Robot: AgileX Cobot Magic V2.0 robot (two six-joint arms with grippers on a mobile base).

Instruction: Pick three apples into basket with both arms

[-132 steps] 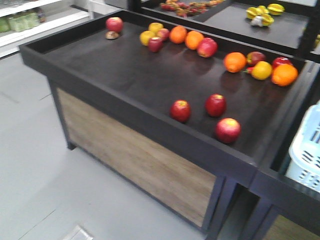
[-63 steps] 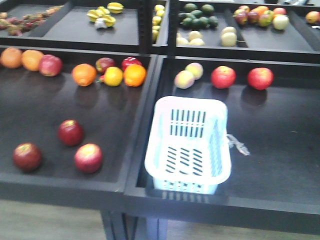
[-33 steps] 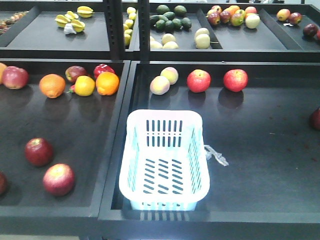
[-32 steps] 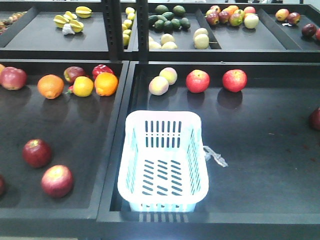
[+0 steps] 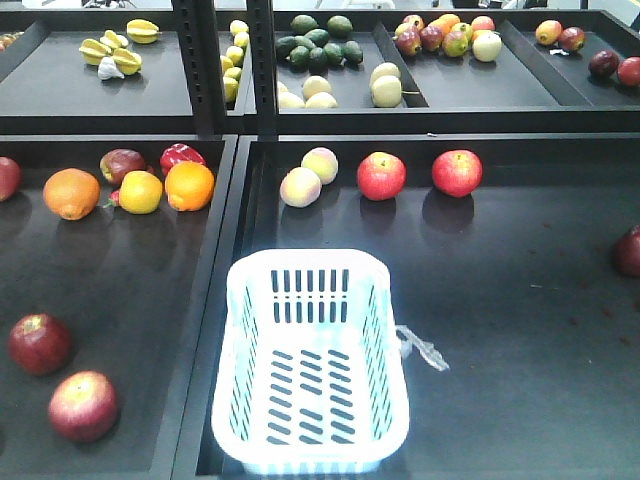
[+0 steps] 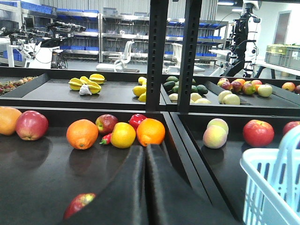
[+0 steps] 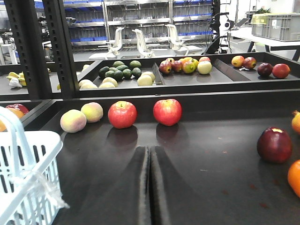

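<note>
1. Front view: the pale basket (image 5: pixel 303 262) sits empty at the near left corner of the right-hand worktop (image 5: pixel 520 330). 2 dark red apples, a far apple (image 5: pixel 38 343) and a near apple (image 5: pixel 82 405), lie on the left-hand worktop (image 5: pixel 130 290). A raised divider (image 5: pixel 205 300) separates them from the basket. No 3rd apple shows beside them, and no end effector is visible here.
2. Left wrist view: the left end effector (image 6: pixel 145 149) is clenched and empty, its 2 dark fingers pressed together low over the left-hand worktop. A red apple (image 6: pixel 78 204) peeps out beside it, partly hidden. The basket corner is at the right edge. The jaws should probably spread wide first, centre over the apple, then descend from above.
3. Right wrist view: the right end effector (image 7: pixel 150 150) is likewise clenched and empty. The basket is at the left edge, and a dark red apple (image 7: pixel 274 144) lies near on the right. Each apple likely needs lifting clear of the rim and the raised handle (image 7: pixel 11 126) before release.
</note>
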